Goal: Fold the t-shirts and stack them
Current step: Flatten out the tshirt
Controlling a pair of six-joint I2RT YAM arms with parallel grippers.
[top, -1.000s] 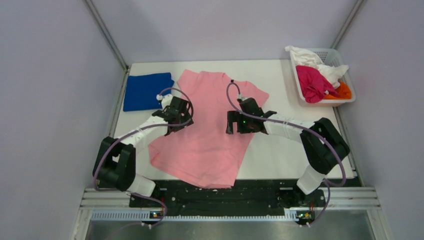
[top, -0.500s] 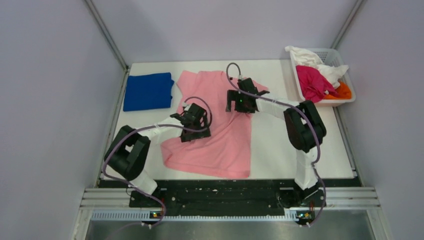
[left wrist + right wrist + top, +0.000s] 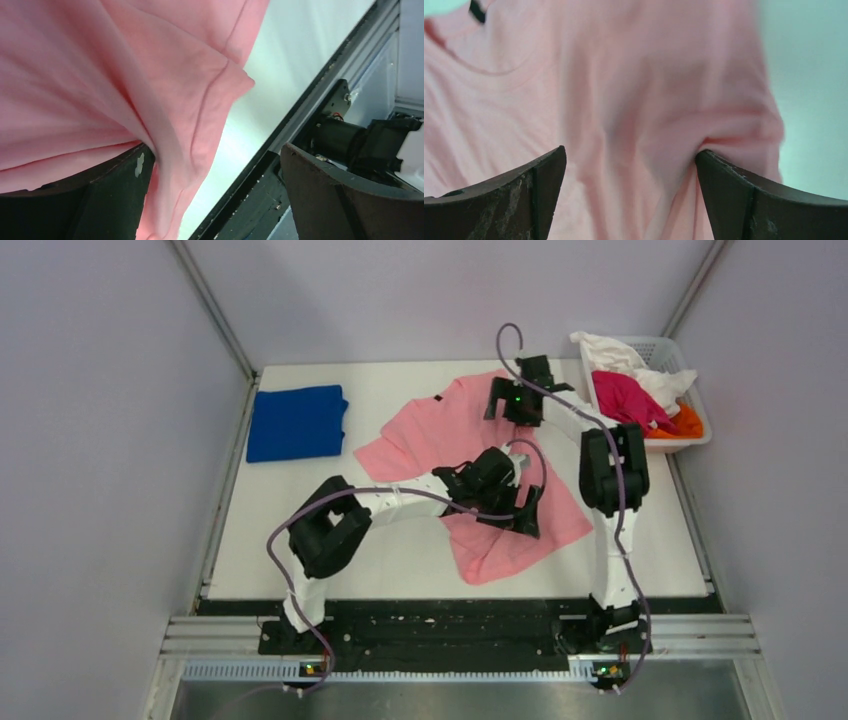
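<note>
The light pink t-shirt [image 3: 420, 435] lies crumpled diagonally across the table's middle and right, its dark neck tag [image 3: 438, 399] at the far end. My left gripper [image 3: 510, 502] reaches across onto the shirt's near right part. In the left wrist view [image 3: 215, 165] its jaws stand wide apart, with pink cloth [image 3: 100, 75] draped over one finger [image 3: 120, 200]. My right gripper [image 3: 515, 400] is over the shirt's far edge. It is open, with cloth [image 3: 624, 75] bunched between its fingers [image 3: 630, 155]. The royal blue t-shirt [image 3: 297, 422] lies folded at the far left.
A white slotted basket [image 3: 668, 343] at the far right holds magenta [image 3: 620, 400], white [image 3: 625, 355] and orange [image 3: 685, 422] shirts. The white table [image 3: 300, 530] ends at a black rail [image 3: 280, 165] along its near edge. Grey walls stand close on both sides.
Both arms have swept right and the pink shirt has slid and turned with them, away from the blue shirt. The right gripper has moved to the far side, near the basket.
</note>
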